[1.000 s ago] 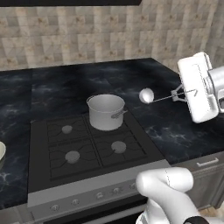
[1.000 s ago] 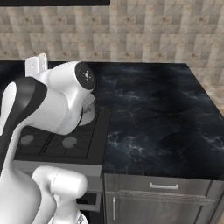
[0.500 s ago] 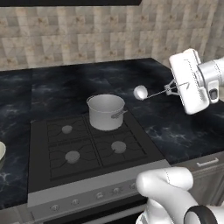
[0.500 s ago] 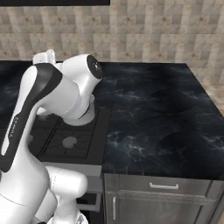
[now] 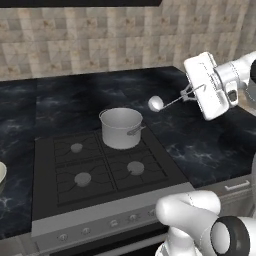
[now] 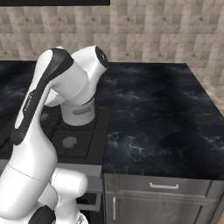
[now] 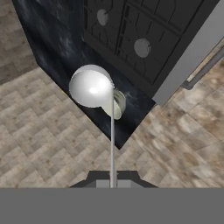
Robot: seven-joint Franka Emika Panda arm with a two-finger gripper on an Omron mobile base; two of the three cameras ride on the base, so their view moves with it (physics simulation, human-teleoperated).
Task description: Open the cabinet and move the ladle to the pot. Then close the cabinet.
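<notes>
— Ladle (image 5: 156, 103) has travelled left toward the pot (image 5: 120, 128) since the earlier frame?
— Yes. The tool (image 5: 192, 92) is clamped on its thin handle, bowl leading, at the pot's two o'clock, ready for dropping in.

Air btwn ladle (image 5: 156, 103) & pot (image 5: 121, 128) open; pot mouth clear, nothing above.

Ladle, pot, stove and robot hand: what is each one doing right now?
ladle: held by its thin handle, up in the air, right of the pot and not in it yet.
pot: upright on a back burner, no lid.
end effector: shut on the ladle's handle.
stove: no flames showing.
</notes>
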